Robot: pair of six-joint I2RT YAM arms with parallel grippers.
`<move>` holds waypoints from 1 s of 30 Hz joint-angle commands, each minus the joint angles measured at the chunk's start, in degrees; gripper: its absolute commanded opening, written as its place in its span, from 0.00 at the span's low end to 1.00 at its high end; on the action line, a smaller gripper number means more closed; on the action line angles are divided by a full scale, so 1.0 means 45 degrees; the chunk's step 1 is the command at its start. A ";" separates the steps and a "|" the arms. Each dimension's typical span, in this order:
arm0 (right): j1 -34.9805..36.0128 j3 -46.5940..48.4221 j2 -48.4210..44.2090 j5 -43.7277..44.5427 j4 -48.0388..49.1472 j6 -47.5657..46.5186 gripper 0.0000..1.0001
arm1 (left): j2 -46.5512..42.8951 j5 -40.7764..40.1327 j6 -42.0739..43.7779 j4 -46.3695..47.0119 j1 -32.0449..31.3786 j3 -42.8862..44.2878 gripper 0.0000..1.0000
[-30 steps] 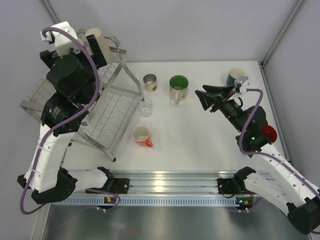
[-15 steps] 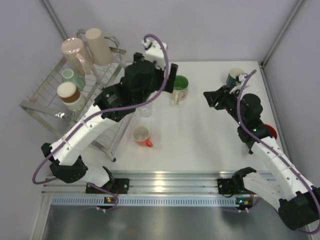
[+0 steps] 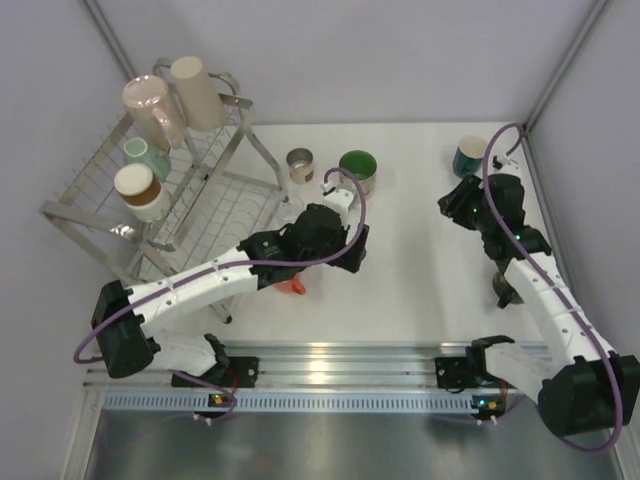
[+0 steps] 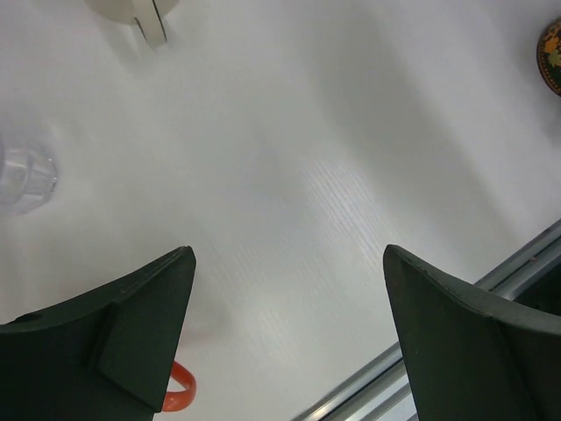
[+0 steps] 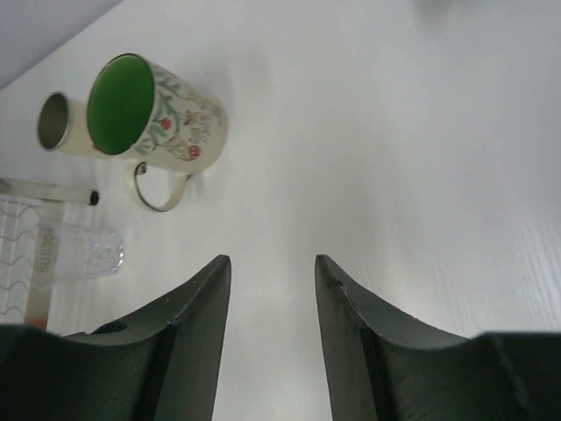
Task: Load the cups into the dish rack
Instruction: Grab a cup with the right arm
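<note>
Four cups are already lodged in the rack: a pink cup, a beige cup, a mint cup and a banded cup. They are leaned against the slanted upper wires, probably so that they cannot roll away.

On the table six more are not yet loaded. The steel cup and the green mug stand near each other at the far side, the glass stands near the rack, and the teal cup is placed in the far right corner. Of the orange-handled cup only the handle is seen (the left arm covers the body from above).

The left pincer is spread wide and empty, and is held over bare table just beside that handle. The wide gap is judged to be kept for the cup's body. The right pincer is half spread with nothing between its fingers, and is pointed across the table toward the green mug, well apart from it.
</note>
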 commanded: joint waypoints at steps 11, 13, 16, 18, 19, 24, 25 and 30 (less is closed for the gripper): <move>-0.5116 0.2655 -0.0564 0.4240 -0.5116 -0.0536 0.41 | -0.1856 0.4731 -0.1795 0.4094 0.1243 -0.2177 0.95; -0.5196 0.2675 -0.0564 0.4828 -0.5663 0.0107 0.40 | -0.1875 0.5339 -0.2069 0.4173 0.1243 -0.2157 0.94; -0.5779 0.2521 -0.0428 0.5125 -0.6525 0.0910 0.40 | -0.2108 0.5535 -0.2109 0.4173 0.1243 -0.2177 0.94; -0.5996 0.2306 -0.0369 0.4948 -0.6506 0.0833 0.40 | -0.2285 0.5516 -0.1953 0.4173 0.1243 -0.2216 0.94; -0.6171 0.2053 -0.0388 0.4948 -0.6487 0.0774 0.40 | -0.2499 0.5477 -0.1914 0.4115 0.1243 -0.2196 0.94; -0.6329 0.0880 -0.0700 0.3154 -0.5258 -0.0416 0.46 | -0.3066 0.5360 -0.1718 0.3685 0.1243 -0.2176 0.94; -0.6329 0.0550 -0.0642 0.2900 -0.5062 -0.0534 0.46 | -0.3125 0.5301 -0.1737 0.3685 0.1262 -0.2196 0.95; -0.6310 -0.0039 -0.0174 0.1569 -0.4612 -0.1276 0.52 | -0.3399 0.5106 -0.1718 0.3509 0.1243 -0.2333 0.95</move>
